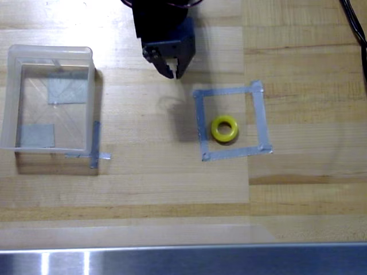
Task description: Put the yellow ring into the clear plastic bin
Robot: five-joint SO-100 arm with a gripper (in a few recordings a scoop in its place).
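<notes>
The yellow ring (225, 129) lies flat on the wooden table inside a square outline of grey tape (257, 117), right of centre in the overhead view. The clear plastic bin (11, 103) stands at the left with nothing in it but grey tape patches showing through its bottom. My black gripper (174, 72) hangs at the top centre, above and left of the ring and well apart from it. Its fingertips point down the picture closed together with nothing held.
A metal rail (183, 260) runs along the table's front edge. A black cable (356, 26) drops down the top right corner. Bare wood separates the bin from the tape square.
</notes>
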